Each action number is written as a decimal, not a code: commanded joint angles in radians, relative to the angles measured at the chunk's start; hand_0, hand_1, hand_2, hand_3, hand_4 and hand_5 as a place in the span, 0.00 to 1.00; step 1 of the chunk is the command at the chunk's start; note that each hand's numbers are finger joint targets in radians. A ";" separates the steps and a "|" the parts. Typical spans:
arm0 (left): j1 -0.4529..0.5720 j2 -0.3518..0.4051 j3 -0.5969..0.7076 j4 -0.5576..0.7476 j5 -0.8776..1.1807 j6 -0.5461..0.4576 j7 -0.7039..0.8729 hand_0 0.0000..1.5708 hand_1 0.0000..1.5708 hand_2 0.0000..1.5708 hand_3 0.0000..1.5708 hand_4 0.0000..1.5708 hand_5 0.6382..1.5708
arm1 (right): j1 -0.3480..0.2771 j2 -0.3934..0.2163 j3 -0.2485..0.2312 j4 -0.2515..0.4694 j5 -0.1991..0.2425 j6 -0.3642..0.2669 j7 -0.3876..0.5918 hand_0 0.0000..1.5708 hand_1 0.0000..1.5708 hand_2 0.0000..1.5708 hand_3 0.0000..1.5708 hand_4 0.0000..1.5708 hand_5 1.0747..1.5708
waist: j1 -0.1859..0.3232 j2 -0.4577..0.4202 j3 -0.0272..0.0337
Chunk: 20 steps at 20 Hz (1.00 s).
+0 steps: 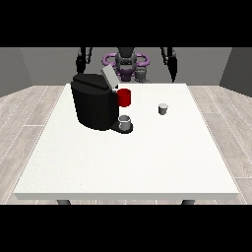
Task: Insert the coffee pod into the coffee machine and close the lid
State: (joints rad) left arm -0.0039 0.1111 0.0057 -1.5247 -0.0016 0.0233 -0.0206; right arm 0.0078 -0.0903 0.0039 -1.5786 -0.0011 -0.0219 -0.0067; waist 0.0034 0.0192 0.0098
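A black coffee machine [94,106] stands on the left half of the white table [128,162], its grey lid [109,77] tilted up and open. A small grey coffee pod [163,109] stands upright on the table to the machine's right, apart from it. The hand at the view's left [79,64] hangs behind the table's far edge, above and behind the machine. The hand at the view's right [173,75] hangs at the far edge too, well behind the pod. Neither hand touches anything.
A grey cup [125,122] sits on the machine's tray at its front right. A red pod holder juts from the machine's right side. Wooden floor surrounds the table.
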 commanded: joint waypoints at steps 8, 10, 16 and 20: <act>-0.120 0.288 -0.017 0.060 -0.188 -0.159 -0.091 0.00 0.00 0.00 0.00 0.00 1.00 | -0.072 -0.028 -0.024 0.015 0.098 -0.076 -0.044 0.00 0.00 0.00 0.00 0.00 1.00 | -0.084 0.068 -0.0101; -0.200 0.347 0.041 0.120 -0.159 -0.205 -0.097 0.00 0.00 0.00 0.00 0.00 1.00 | -0.096 0.000 0.013 -0.006 0.134 -0.106 -0.033 0.00 0.00 0.00 0.00 0.00 1.00 | -0.118 0.108 -0.0106; -0.284 0.417 0.045 0.295 -0.252 -0.220 -0.137 0.00 0.00 0.00 0.00 0.00 1.00 | -0.131 0.040 0.072 -0.056 0.196 -0.147 -0.004 0.00 0.00 0.00 0.00 0.00 1.00 | -0.171 0.180 -0.0106; -0.396 0.432 0.057 0.409 -0.290 -0.221 -0.078 0.00 0.00 0.00 0.00 0.00 1.00 | -0.180 0.026 0.069 -0.062 0.170 -0.100 0.016 0.00 0.00 0.00 0.00 0.00 1.00 | -0.213 0.219 -0.0101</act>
State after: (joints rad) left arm -0.3346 0.5209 0.0603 -1.2125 -0.2389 -0.2014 -0.0941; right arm -0.1402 -0.0627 0.0755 -1.6324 0.1739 -0.1332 0.0041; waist -0.1845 0.2016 -0.0004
